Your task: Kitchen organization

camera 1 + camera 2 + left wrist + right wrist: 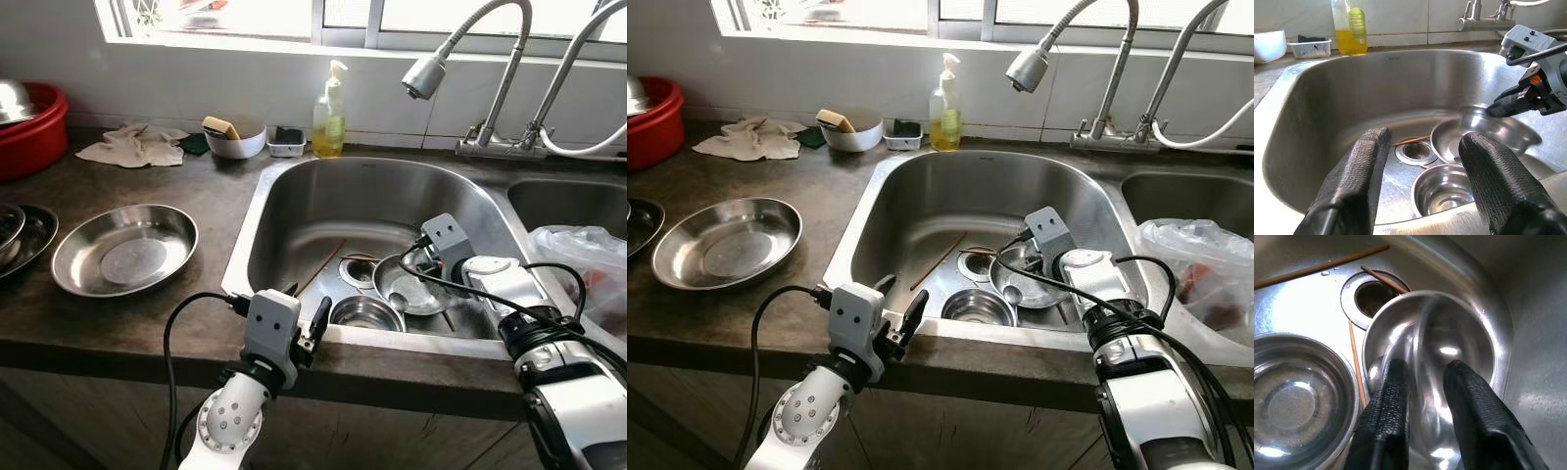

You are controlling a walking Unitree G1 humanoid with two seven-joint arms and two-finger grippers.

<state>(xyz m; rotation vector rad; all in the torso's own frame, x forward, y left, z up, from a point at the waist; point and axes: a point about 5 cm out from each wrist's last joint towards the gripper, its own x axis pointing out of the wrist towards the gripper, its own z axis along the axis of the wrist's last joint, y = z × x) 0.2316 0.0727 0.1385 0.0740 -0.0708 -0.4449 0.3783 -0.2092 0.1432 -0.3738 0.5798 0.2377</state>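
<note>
Indoors, dark countertop (147,323), right gripper (1422,377) open around steel bowl's rim in sink (294,196), left gripper (1422,152) spread.

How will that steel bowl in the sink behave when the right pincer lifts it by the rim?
The steel bowl looks thin and polished with wet highlights, so probably light but slippery. The right pincer straddles only its rim, so it may swing or tilt. It looks rigid, unlikely to bend.

Both arms are silver-white with ribbed black joint collars. Each wrist carries a grey box-shaped camera housing with small screws. The left gripper (306,328) and right gripper (1498,105) have long black textured fingers (1356,181). Black cables loop along both forearms; an orange mark sits near the right fingers.
</note>
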